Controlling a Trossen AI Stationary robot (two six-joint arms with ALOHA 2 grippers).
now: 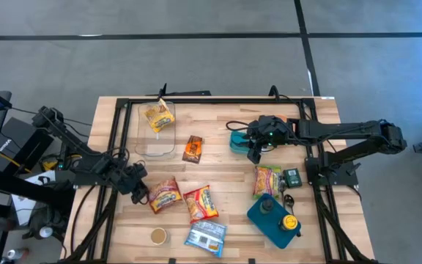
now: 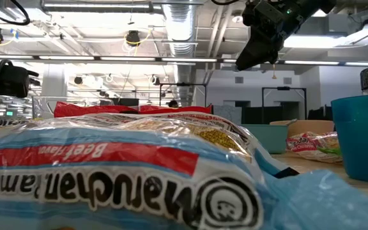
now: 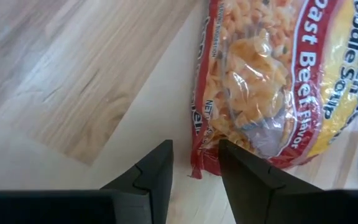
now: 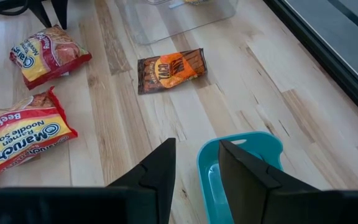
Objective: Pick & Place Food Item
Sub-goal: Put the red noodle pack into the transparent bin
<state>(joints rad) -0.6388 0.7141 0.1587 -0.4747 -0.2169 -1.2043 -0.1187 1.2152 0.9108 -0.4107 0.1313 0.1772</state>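
A red beef ramen packet [image 1: 164, 194] lies flat on the wooden table at the near left. My left gripper [image 1: 139, 188] stands low beside its left end. The fingers [image 3: 194, 146] are a narrow gap apart at the packet's corner [image 3: 196, 163], with nothing gripped. My right gripper [image 1: 255, 152] hangs raised over a teal bowl [image 4: 241, 168], narrowly open and empty [image 4: 194, 144]. A clear tub [image 1: 156, 136] at the far left holds a yellow packet [image 1: 158, 116]. My left gripper slants down at the corner edge [image 3: 196, 163] of the red ramen packet, one finger on either side of that edge. I cannot tell whether the fingers touch it. The packet lies flat on the table.
A brown snack packet [image 1: 193, 148] lies mid-table. A second red ramen packet [image 1: 201, 203], a blue ramen packet [image 1: 206, 236] and a small jar [image 1: 158, 235] lie near the front edge. A green-yellow packet [image 1: 267, 181] and a blue tray [image 1: 273, 218] are at the right. A black frame [image 1: 116, 147] borders the table.
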